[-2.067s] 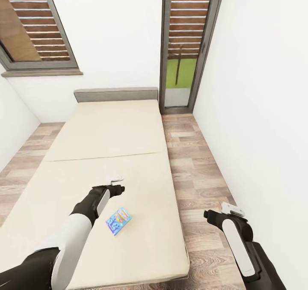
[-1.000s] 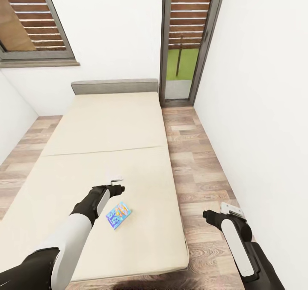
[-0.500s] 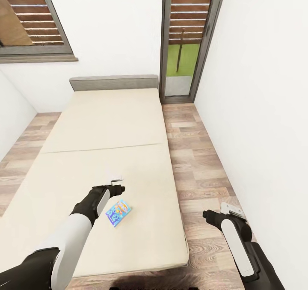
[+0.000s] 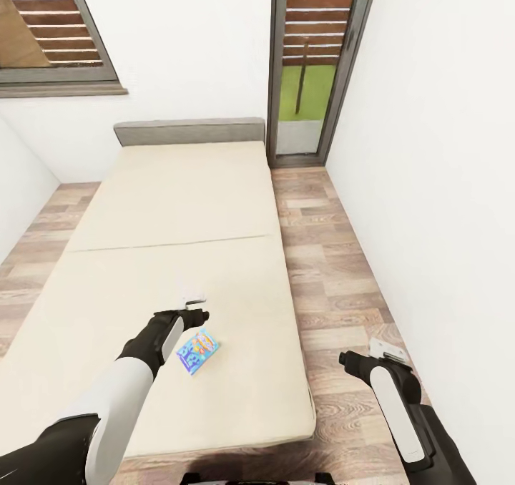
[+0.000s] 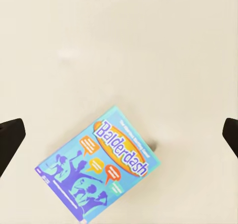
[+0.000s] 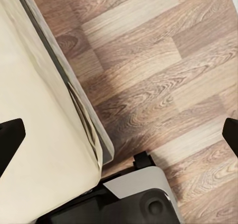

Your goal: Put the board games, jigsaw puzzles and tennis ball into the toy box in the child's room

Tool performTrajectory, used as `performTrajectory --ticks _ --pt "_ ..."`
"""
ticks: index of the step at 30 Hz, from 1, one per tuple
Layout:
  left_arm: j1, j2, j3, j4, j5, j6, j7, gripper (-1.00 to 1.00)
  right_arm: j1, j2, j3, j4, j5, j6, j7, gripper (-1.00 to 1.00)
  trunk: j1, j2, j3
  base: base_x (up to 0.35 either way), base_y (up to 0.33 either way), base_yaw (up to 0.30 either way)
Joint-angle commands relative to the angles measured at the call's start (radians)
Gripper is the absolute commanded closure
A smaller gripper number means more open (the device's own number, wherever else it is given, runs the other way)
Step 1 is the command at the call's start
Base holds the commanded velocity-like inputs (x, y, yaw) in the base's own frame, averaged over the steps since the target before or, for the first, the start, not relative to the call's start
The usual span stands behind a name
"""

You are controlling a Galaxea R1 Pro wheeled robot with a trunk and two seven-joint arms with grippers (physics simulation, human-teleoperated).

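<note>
Your left pincer [image 4: 194, 312] hangs over the bed [image 4: 179, 206] in the lower middle of the head view, just up-left of the blue board game [image 4: 197, 352], which lies flat on the mattress at a slant to the bed's edges. In the left wrist view the game [image 5: 98, 162] sits below the middle of the frame, between the two dark fingertips [image 5: 10, 137] at the frame's sides, so the jaws stand wide apart and hold nothing. To do this pickup well, bring the pincer back over the box until it is centred in that wrist view, then turn the wrist so the jaws line up across the narrower side of the box rather than its diagonal. Come down slowly; the box is thin and lies on a soft mattress, so you will likely need to press the tips in beside its edges. Your right pincer [image 4: 383, 353] waits at the lower right over the wood floor [image 4: 329, 256], beside the bed, also spread and empty. The toy box is not in sight, so expect a drive afterwards.
</note>
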Motion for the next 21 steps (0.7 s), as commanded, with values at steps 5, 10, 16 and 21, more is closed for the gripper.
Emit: performTrajectory --ticks 5,10,16,21 --pt "0.000 -0.001 0.005 -0.002 -0.001 0.006 0.001 -1.00 -0.001 0.000 0.002 -0.001 -0.009 0.002 -0.010 -1.00 0.000 -0.002 -0.010 0.000 0.000 0.000" --pt "0.000 -0.001 0.005 -0.002 -0.001 0.006 0.001 -1.00 -0.001 0.002 0.002 -0.001 -0.009 0.002 -0.010 -1.00 0.000 -0.002 -0.018 0.000 0.000 0.000" --pt "0.000 -0.001 0.005 -0.002 -0.002 0.006 0.001 -1.00 -0.001 0.002 0.004 -0.003 -0.009 0.000 -0.010 -1.00 0.000 -0.002 -0.027 0.000 0.000 0.010" --pt "0.000 -0.001 0.005 -0.002 -0.002 0.006 0.001 -1.00 -0.001 0.004 0.008 -0.004 -0.009 -0.003 -0.010 -1.00 0.000 -0.002 -0.031 0.000 0.000 0.014"
